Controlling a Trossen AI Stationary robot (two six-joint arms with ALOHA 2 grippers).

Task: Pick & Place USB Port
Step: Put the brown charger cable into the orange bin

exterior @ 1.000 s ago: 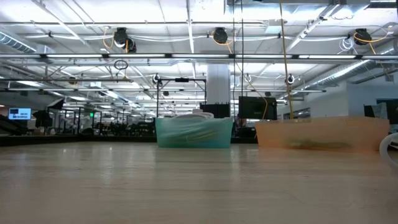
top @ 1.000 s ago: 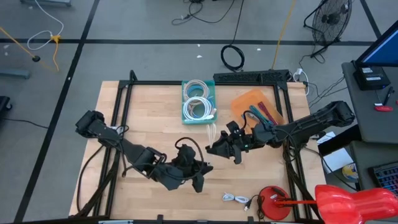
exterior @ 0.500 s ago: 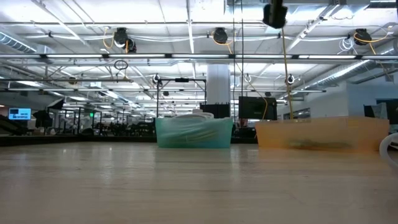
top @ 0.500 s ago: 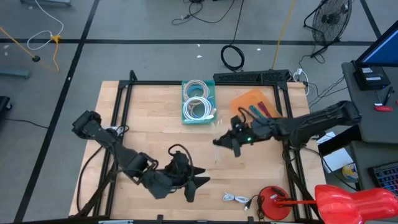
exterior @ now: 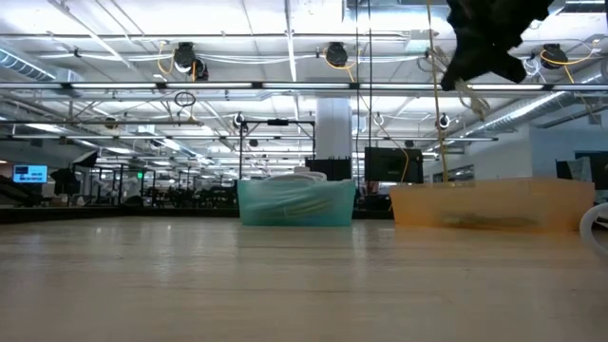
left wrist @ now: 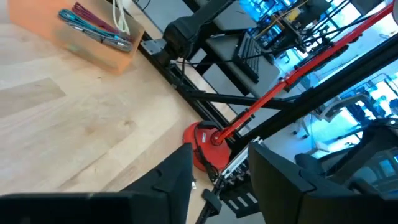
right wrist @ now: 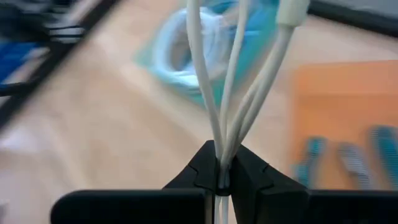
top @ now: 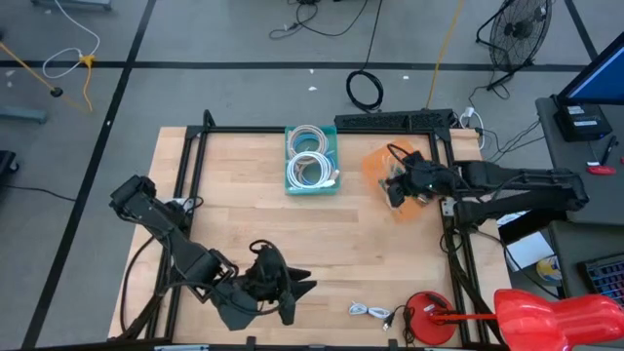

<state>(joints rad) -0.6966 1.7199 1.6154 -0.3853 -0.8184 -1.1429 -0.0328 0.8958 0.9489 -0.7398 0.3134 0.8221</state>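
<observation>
- Right gripper [right wrist: 221, 177] is pinched tight on a bundle of white cable [right wrist: 239, 87]; in the right wrist view we see several white strands rising out from between its two dark fingers.
- From above we place the right gripper [top: 398, 185] over the orange tray [top: 378, 161] at the table's far right; the low view shows it raised well above the tray [exterior: 489, 202], with pale cable [exterior: 467, 95] hanging under it.
- We note coloured cables [left wrist: 96, 28] lying inside the orange tray [left wrist: 93, 46], seen from the left wrist.
- Left gripper [top: 292, 292] sits near the table's front edge, left of centre, well apart from both trays. We see its fingers [left wrist: 168, 186] spread with a clear gap between them and nothing held.
- Teal tray [top: 312, 161] stands at the far middle of the table, holding coils of white cable [top: 310, 168]; it sits just left of the orange tray, not touching.
- One small white cable [top: 370, 312] lies loose on the wooden table [top: 234, 214] near the front edge, beside a red round object [top: 429, 317].
</observation>
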